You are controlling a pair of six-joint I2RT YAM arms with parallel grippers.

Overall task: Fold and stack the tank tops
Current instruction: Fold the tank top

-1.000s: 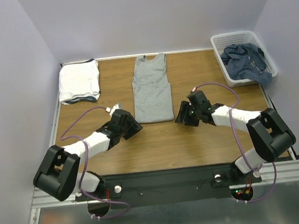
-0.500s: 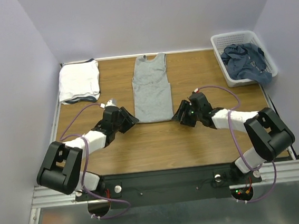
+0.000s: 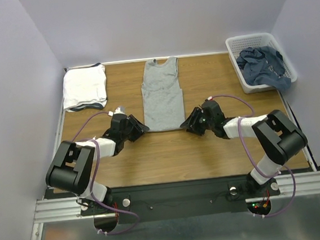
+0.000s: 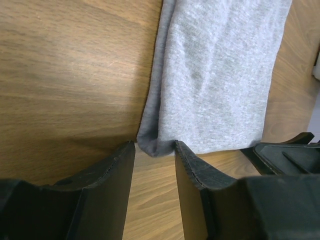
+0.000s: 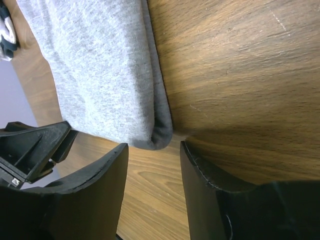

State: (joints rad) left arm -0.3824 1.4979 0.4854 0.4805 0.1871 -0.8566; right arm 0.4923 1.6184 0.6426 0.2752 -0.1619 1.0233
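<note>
Top external, grey tank top (image 3: 161,94) flat, w/ sides folded in

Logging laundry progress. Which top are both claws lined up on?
The grey tank top, spread flat mid-table: left claw and right claw each frame a hem corner. The white top lies folded far left; the blue one is crumpled in the basket.

Wooden table (image 3: 168,147); plain lavender walls (image 3: 156,18) around
</note>
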